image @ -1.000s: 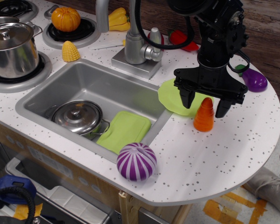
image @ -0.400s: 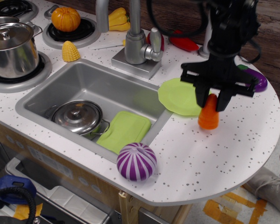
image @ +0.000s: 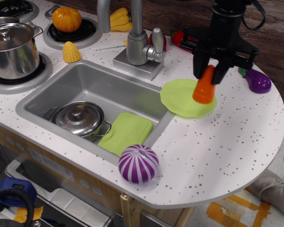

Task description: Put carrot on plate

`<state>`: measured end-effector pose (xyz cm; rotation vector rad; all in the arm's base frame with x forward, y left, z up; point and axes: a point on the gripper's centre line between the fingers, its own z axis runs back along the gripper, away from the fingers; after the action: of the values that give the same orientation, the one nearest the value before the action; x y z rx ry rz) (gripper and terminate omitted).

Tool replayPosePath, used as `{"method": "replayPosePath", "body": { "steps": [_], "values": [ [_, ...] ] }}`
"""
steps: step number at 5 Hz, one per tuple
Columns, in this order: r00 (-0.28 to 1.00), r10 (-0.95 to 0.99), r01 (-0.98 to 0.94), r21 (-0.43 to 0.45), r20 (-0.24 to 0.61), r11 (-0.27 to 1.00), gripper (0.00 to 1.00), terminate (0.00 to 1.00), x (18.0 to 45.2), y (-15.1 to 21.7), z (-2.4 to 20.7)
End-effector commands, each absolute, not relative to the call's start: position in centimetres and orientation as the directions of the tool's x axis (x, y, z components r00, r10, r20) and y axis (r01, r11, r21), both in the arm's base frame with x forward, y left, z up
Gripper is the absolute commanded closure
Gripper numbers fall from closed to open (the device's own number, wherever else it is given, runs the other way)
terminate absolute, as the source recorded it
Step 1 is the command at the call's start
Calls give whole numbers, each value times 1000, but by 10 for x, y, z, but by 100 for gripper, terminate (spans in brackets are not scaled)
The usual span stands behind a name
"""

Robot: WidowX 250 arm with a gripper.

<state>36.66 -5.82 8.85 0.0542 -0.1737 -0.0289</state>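
I am watched by one camera only, set high off the front corner of the counter [image: 217,156] and tilted down across it toward the back wall. It stands at middling range, near enough to take in the sink [image: 90,90], the stove [image: 19,71] at far left and the counter's rounded right end.

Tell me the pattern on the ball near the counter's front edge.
The ball has purple and white stripes, seen in the only view, observation.image.
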Motion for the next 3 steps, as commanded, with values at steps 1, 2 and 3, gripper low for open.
{"method": "replayPosePath", "body": {
  "steps": [1,2,3],
  "values": [
    [955,-69,55,55,290,997,100,0,388,-33,88],
    [945,-78,68,44,318,997,100,0,391,-30,75],
    [940,-77,76,15,331,997,100,0,389,-30,65]
  ]
}}
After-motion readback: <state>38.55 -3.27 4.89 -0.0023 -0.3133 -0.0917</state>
